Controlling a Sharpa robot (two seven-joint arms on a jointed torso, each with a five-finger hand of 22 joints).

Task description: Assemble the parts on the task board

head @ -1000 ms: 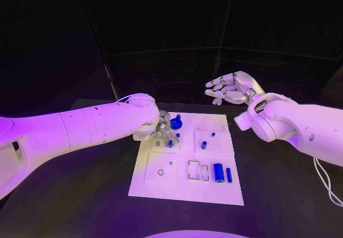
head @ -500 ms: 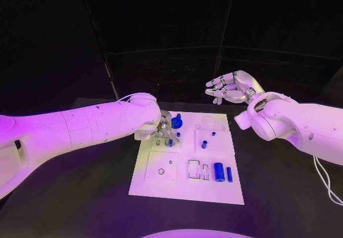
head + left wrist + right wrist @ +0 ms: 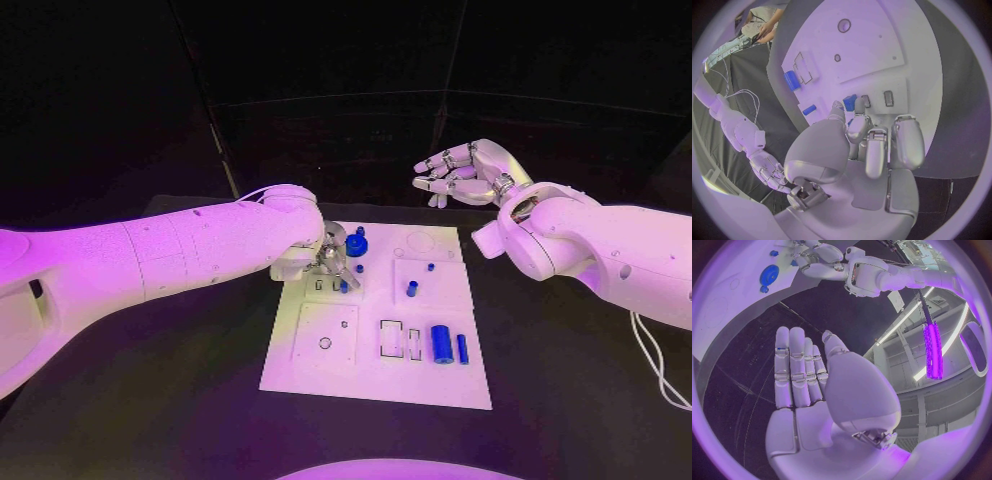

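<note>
So the left arm [image 3: 159,255] reaches in across the table [image 3: 144,400] and bends down so that the left hand [image 3: 332,262] sits over the far left part of the task board [image 3: 378,385]. In the left wrist view its fingers [image 3: 879,145] are curled downward onto the board, and there's a small blue part [image 3: 850,102] right at the fingertips. It looks pinched there, but I honestly can't tell if the hand is really holding it or just touching it.

The right arm [image 3: 613,250] comes in above the board's far right corner, with the right hand [image 3: 464,175] lifted well clear, beyond the far edge. Its fingers are straight and side by side, palm bare, holding nothing.

On the board: a blue gear [image 3: 355,247] near the far edge just beside the left hand, a blue cylinder [image 3: 441,347] and a thin blue peg [image 3: 463,349] toward the near right corner, and a short blue piece [image 3: 411,291] around the middle.
</note>
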